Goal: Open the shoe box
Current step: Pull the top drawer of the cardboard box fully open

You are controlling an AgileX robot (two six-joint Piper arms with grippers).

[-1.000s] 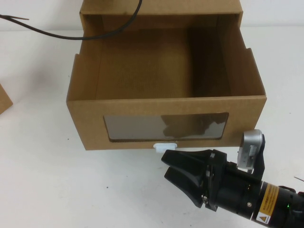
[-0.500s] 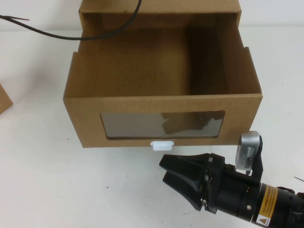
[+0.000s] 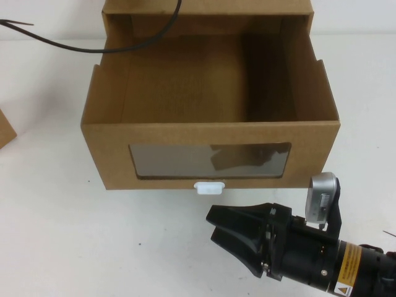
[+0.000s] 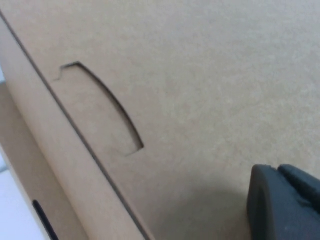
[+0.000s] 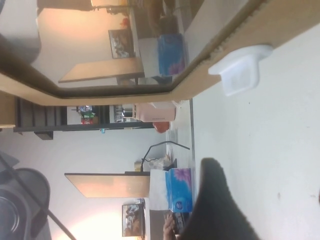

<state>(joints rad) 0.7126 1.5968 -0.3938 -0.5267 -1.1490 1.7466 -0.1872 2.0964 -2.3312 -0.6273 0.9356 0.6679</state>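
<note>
The brown shoe box is a drawer type. Its drawer [image 3: 210, 133] stands pulled out of the outer sleeve [image 3: 247, 7], with an empty inside and a clear window [image 3: 209, 161] in the front panel. A white pull tab [image 3: 209, 187] sticks out below the window and shows again in the right wrist view [image 5: 240, 70]. My right gripper [image 3: 213, 227] hovers open just in front of the tab, a short gap away, holding nothing. My left gripper [image 4: 287, 202] is close against a flat cardboard face [image 4: 200, 75] with a curved cut flap; it is out of the high view.
A black cable [image 3: 74, 43] runs from the far left across the table and over the sleeve. A corner of another cardboard piece [image 3: 5, 131] sits at the left edge. White tabletop [image 3: 93, 247] lies in front of the box.
My right gripper has drawn back from the white tab toward the near edge, still open. The drawer front has shifted slightly left.
</note>
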